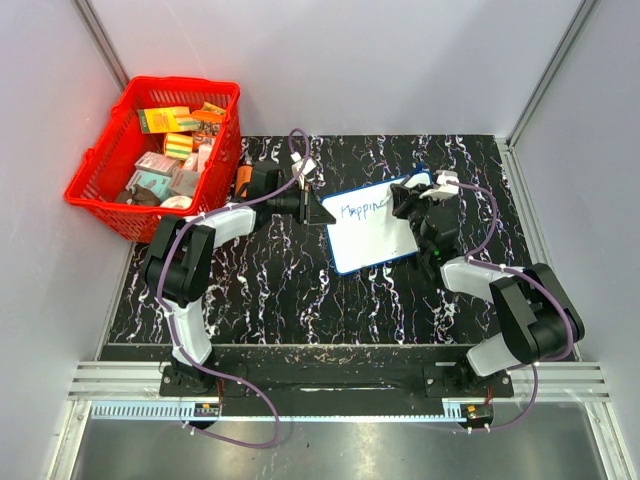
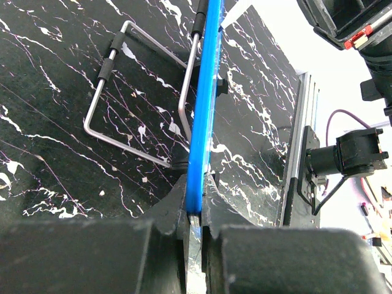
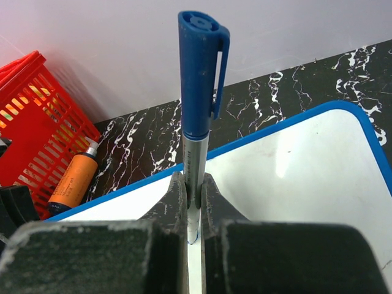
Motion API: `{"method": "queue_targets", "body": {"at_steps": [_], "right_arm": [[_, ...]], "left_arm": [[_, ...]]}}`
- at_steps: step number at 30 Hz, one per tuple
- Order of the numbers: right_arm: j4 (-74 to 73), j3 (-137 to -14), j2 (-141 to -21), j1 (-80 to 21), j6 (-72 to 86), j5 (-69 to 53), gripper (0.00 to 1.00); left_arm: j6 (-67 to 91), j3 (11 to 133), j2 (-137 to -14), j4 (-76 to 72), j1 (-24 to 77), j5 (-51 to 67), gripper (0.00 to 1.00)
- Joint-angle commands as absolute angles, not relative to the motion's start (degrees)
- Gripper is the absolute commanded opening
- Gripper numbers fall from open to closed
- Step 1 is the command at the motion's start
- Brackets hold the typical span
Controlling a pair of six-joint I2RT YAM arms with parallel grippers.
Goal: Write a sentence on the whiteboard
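Whiteboard [image 1: 375, 228]: mid-worktop [image 1: 300, 300], right of red basket [image 1: 100, 170]. Sentence [image 1: 367, 209]: blue, upper part of board, roughly "Happine". Left tool [image 2: 195, 199]: pinching the whiteboard's blue rim. Right tool [image 3: 194, 196]: pinching blue pen [image 3: 197, 92] over board.

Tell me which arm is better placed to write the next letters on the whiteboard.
Right. The right gripper holds the blue marker over the whiteboard, by the unfinished writing. The left gripper is shut on the board's blue rim, likely steadying it.
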State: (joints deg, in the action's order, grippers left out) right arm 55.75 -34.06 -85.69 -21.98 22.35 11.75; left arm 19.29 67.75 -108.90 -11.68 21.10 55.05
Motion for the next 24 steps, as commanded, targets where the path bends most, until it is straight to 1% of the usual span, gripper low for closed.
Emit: {"method": "queue_targets", "body": {"at_steps": [1,13,24], "right_arm": [[53.9,-33.3,-85.4,-21.7,22.1,12.7,0.0],[51.4,-34.5,-84.1,-21.7,20.9,17.9,0.0],[54.8,-34.1,-79.1,-21.8,20.8,15.1,0.0]], "left_arm": [[12.2,66.3,-109.4,-7.6,22.0,48.0,0.0],[12.2,66.4,-109.5,-7.6,22.0,48.1,0.0],[12.1,66.3,-109.4,-7.6,22.0,47.9,0.0]]}}
